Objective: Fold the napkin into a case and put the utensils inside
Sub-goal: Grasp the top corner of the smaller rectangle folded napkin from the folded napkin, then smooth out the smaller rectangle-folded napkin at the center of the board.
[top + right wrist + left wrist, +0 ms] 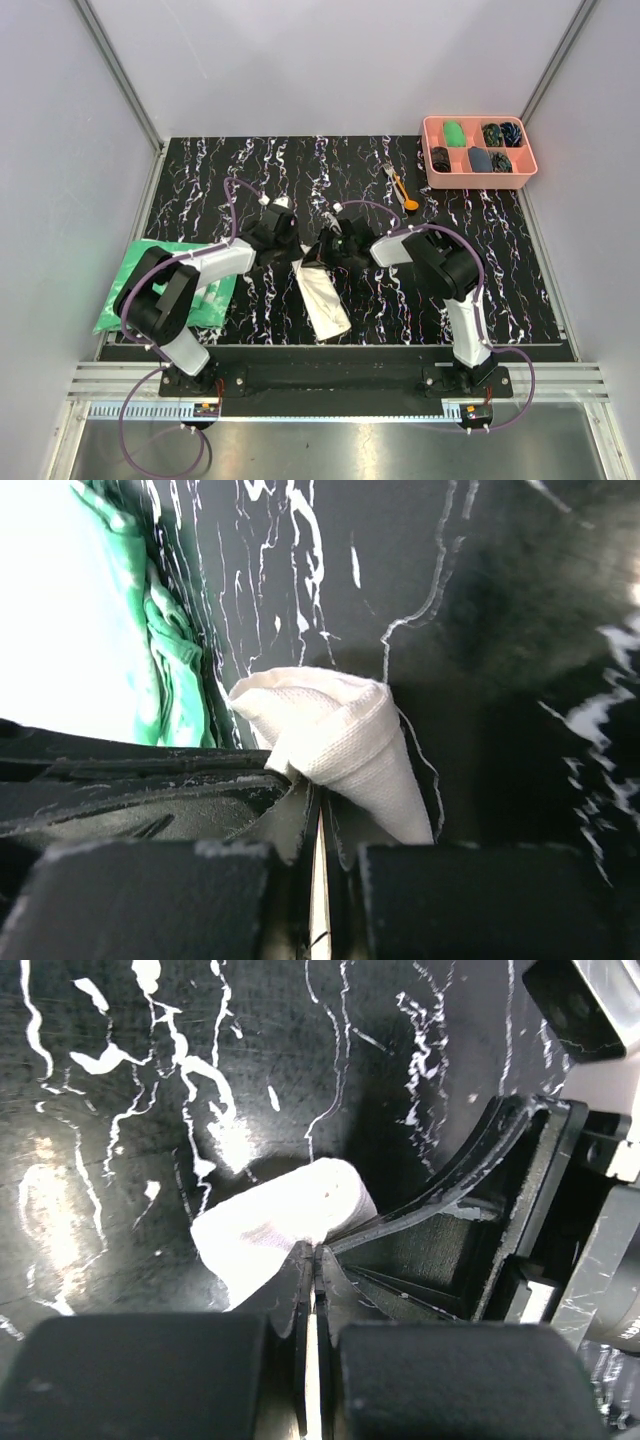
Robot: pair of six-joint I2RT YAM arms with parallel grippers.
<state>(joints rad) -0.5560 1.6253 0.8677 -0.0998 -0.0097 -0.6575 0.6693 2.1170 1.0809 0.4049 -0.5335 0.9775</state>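
The cream-white napkin (325, 300) lies as a narrow folded strip at the table's middle front, slanting toward the near edge. My left gripper (303, 247) and right gripper (330, 248) meet at its far end. In the left wrist view the jaws (312, 1252) are shut on a bunched edge of the napkin (285, 1218). In the right wrist view the jaws (320, 788) are shut on a raised, curled corner of the napkin (350, 742). The fork (391, 172) and orange spoon (407, 200) lie together at the back right, away from both grippers.
A pink compartment tray (430, 150) with dark and green items stands at the back right corner. A green-and-white mottled cloth (150, 285) lies at the left edge, under the left arm; it also shows in the right wrist view (160, 650).
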